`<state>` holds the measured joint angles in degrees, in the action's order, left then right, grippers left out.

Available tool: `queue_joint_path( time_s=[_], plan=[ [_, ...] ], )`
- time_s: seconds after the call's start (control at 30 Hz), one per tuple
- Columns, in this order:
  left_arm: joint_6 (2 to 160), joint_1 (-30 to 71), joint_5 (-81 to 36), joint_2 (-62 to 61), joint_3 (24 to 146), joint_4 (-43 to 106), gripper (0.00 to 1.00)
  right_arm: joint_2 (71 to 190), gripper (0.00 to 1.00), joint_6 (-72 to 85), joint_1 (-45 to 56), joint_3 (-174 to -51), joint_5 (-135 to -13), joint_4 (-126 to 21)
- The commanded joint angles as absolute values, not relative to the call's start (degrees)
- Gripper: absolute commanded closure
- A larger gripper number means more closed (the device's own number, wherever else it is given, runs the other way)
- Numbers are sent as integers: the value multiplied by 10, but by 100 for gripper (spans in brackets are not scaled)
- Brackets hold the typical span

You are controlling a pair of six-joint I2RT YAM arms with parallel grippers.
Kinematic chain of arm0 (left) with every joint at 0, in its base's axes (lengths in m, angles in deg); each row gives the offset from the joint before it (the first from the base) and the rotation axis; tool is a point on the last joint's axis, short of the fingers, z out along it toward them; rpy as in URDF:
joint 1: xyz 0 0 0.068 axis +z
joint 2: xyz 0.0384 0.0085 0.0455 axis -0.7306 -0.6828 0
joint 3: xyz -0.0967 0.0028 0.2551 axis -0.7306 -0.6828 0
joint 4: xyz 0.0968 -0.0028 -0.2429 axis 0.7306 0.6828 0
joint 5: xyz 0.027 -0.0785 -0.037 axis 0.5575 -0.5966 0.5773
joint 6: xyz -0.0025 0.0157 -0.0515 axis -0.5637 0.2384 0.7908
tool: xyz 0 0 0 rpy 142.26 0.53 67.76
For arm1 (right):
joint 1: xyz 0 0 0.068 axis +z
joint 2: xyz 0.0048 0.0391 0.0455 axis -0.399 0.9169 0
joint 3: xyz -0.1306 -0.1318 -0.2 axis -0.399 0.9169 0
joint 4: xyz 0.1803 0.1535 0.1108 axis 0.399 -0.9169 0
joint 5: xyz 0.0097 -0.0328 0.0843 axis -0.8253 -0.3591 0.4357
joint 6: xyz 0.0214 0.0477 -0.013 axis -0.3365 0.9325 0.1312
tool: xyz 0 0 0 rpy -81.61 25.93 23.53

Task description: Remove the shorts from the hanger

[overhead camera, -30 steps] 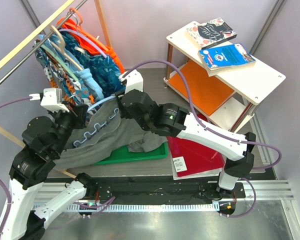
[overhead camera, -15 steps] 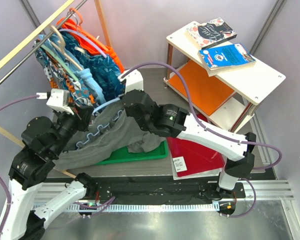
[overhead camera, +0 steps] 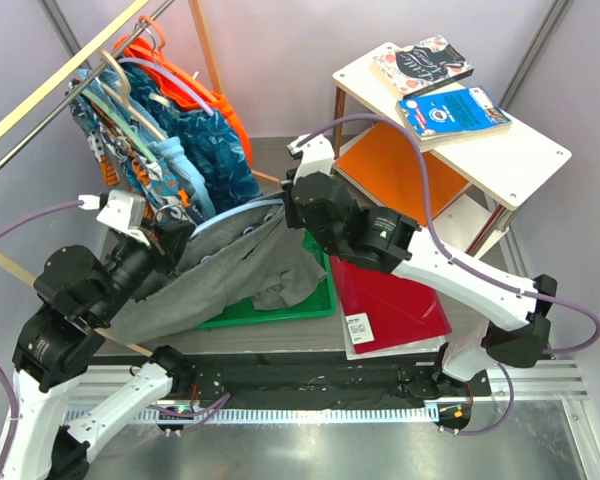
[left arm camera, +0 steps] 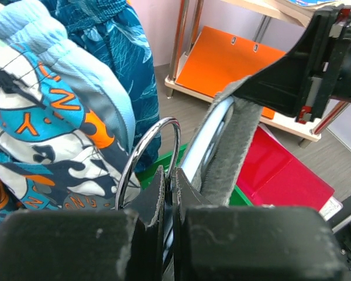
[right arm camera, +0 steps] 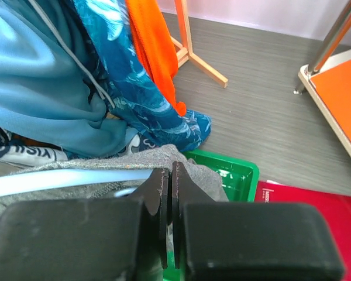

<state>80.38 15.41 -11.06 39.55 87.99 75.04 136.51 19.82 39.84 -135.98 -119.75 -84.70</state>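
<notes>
Since a second ago the right gripper (overhead camera: 288,198) has swung toward upper centre of the top view, drawing the shorts (overhead camera: 230,275) taut along the hanger (overhead camera: 235,213); its jaws pinch the grey waistband. Left of centre, the left gripper (left arm camera: 171,175) is clamped on the hook (left arm camera: 155,126). Best to hold the hook steady and pull the band outward past the hanger's end, not upward, so the cloth slips off.

Grey floor (right arm camera: 269,88), lilac walls (overhead camera: 300,50), white shelf (overhead camera: 525,165)
</notes>
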Motion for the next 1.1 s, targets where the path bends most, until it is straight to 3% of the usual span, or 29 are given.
queue_joint_path(
  time_s=[0.0,0.4,0.63,0.87,1.0,1.07],
  plan=[
    [790,155,-57,454,887,691,100,1319,99,204,341,-1307,-1278,-873],
    [813,156,74,509,857,637,100,1242,99,253,299,-1210,-1250,-875],
    [814,156,90,508,858,622,100,1215,99,277,281,-1162,-1223,-861],
    [883,156,83,490,842,559,100,1171,99,251,282,-1079,-1012,-686],
    [949,155,67,480,832,495,100,1156,99,273,283,-1015,-777,-544],
    [980,156,39,474,817,436,100,1174,99,289,293,-1010,-723,-481]
  ],
)
